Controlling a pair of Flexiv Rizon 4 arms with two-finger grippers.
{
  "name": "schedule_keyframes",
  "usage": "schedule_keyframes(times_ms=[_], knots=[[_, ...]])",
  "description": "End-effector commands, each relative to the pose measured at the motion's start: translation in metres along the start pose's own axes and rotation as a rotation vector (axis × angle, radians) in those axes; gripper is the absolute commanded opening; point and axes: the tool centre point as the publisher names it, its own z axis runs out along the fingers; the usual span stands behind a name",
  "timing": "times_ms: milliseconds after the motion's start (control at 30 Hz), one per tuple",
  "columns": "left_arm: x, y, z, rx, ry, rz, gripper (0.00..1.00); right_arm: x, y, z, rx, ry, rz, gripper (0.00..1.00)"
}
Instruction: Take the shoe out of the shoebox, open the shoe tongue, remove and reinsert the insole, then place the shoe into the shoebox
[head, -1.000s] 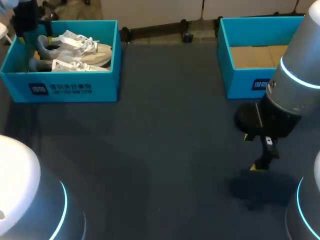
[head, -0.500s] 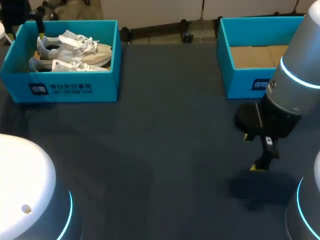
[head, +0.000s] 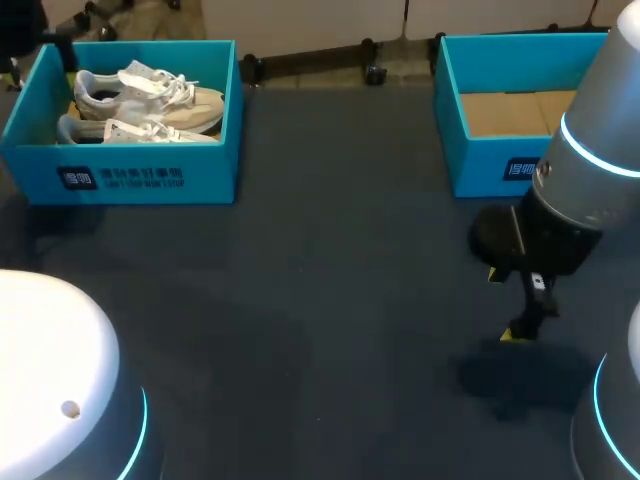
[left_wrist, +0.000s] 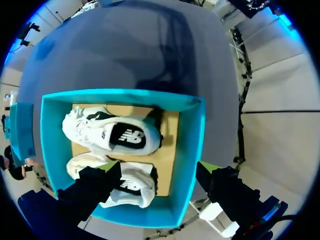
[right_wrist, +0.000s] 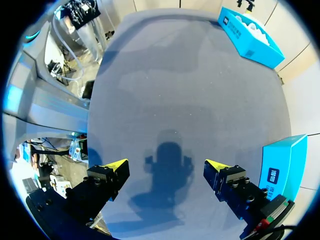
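Two shoes (head: 150, 92) lie side by side in the shoebox (head: 145, 178) at the table's (head: 320, 300) far-left corner. Another box (head: 490, 165) sits at the far-right corner.

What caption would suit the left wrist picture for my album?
Open left gripper hovering above a blue shoebox holding two white sneakers.

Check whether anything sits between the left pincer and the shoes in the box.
Nothing visible does. The left pincer hangs open above the shoebox, which has no lid on it, and the shoes lie uncovered inside.
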Motion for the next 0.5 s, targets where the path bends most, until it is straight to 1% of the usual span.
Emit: schedule_keyframes(times_ms=[33,100,200,300,367,433,500], knots=[[-0.007,-0.009,0.005,0.015,0.03,-0.016,1.0,0.0,0.0,0.002,0.0,-0.001,0.0,1.0],[-0.007,-0.011,0.007,0.035,0.031,-0.022,1.0,0.0,0.0,0.002,0.0,-0.001,0.0,1.0],[-0.004,-0.017,0.015,0.053,0.028,0.042,1.0,0.0,0.0,0.002,0.0,-0.001,0.0,1.0],[0.001,-0.026,0.021,0.043,0.034,0.047,1.0,0.0,0.0,0.002,0.0,-0.001,0.0,1.0],[0.003,-0.028,0.026,0.052,0.033,0.058,1.0,0.0,0.0,0.002,0.0,-0.001,0.0,1.0],[0.004,-0.032,0.032,0.058,0.032,0.074,1.0,0.0,0.0,0.002,0.0,-0.001,0.0,1.0],[0.004,-0.036,0.038,0.046,0.04,0.07,1.0,0.0,0.0,0.002,0.0,-0.001,0.0,1.0]])
